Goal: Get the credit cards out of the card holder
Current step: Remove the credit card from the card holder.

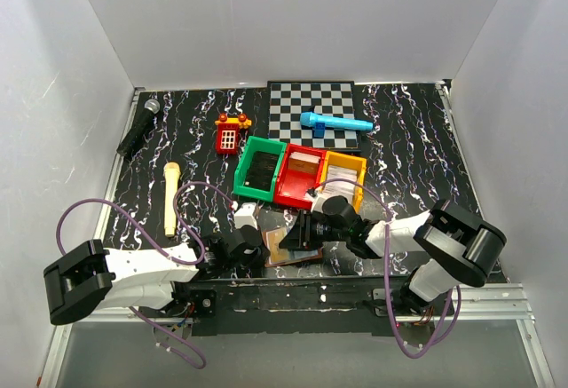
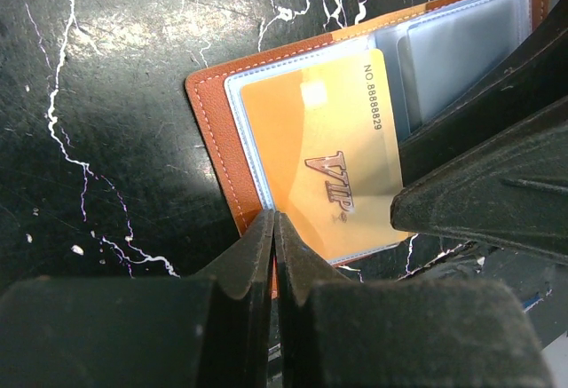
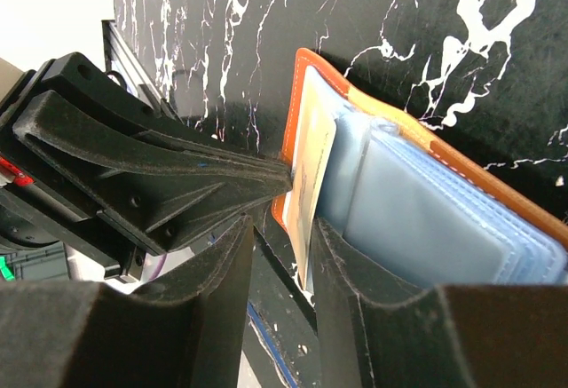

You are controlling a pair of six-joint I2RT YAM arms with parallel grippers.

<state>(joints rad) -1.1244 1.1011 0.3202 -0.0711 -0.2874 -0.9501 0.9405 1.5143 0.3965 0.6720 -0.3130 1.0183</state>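
A gold card (image 2: 319, 157) sat partly out of the open holder (image 2: 213, 139), at the tabletop's (image 1: 399, 139) 6 o'clock.
The left end effector (image 2: 273, 228) was clenched at the holder's edge; the right end effector (image 3: 284, 233), released, straddled the card. None removed yet.

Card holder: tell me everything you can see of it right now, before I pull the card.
The card holder is a flat, brown, leather-like bifold with pale stitching round its edge. It lies open on the black marbled table. Inside are glossy pale blue clear pockets, layered on one half. A gold VIP card lies over the other half. The left gripper looks pinched shut on the holder's near edge. The right gripper straddles the card's edge with its jaws apart.
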